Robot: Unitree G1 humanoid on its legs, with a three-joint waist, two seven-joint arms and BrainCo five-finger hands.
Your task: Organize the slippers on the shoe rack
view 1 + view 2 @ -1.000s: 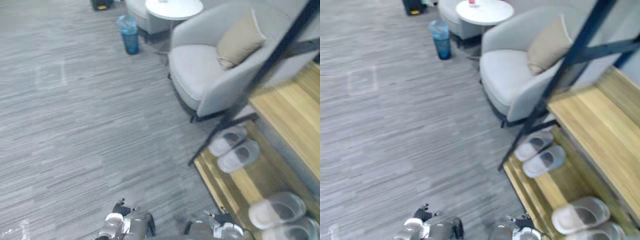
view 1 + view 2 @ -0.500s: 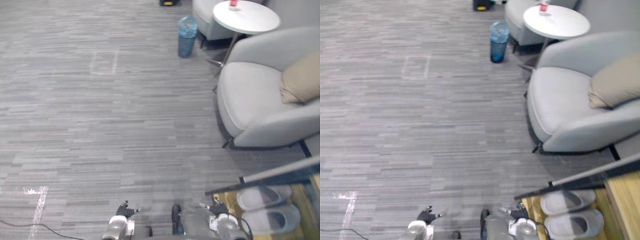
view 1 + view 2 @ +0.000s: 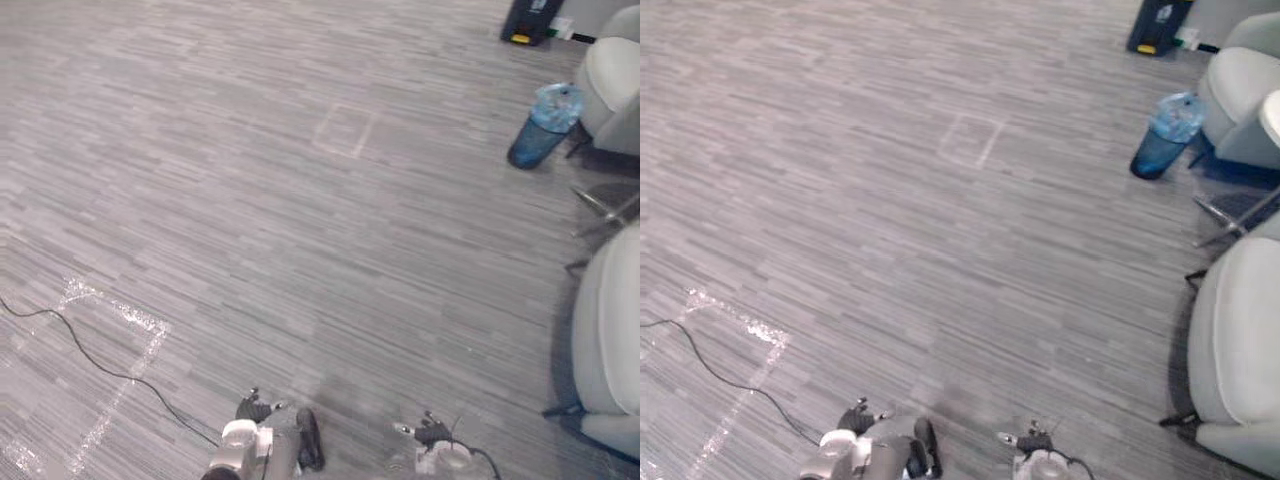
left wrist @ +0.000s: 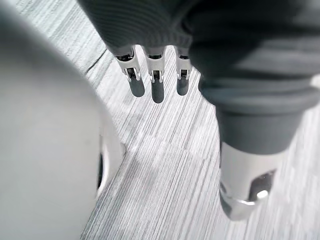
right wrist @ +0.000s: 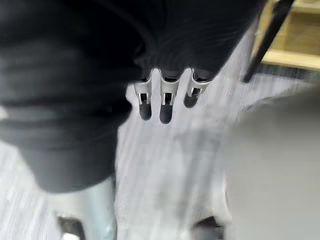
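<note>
Both left hand (image 4: 145, 30) and right hand (image 5: 172, 42) empty, fingers (image 4: 157, 89) straight, shoe rack (image 5: 299, 47) in right wrist view, bin (image 3: 540, 128) in eye views.

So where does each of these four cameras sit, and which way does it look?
Left wrist view: on the wrist, along the open left hand, onto the floor.
Right wrist view: along the open right hand, toward the shoe rack.
Left eye view: on the head, looking down at floor and blue bin; hands at bottom.
Right eye view: beside it; shares that bin and the armchair.
</note>
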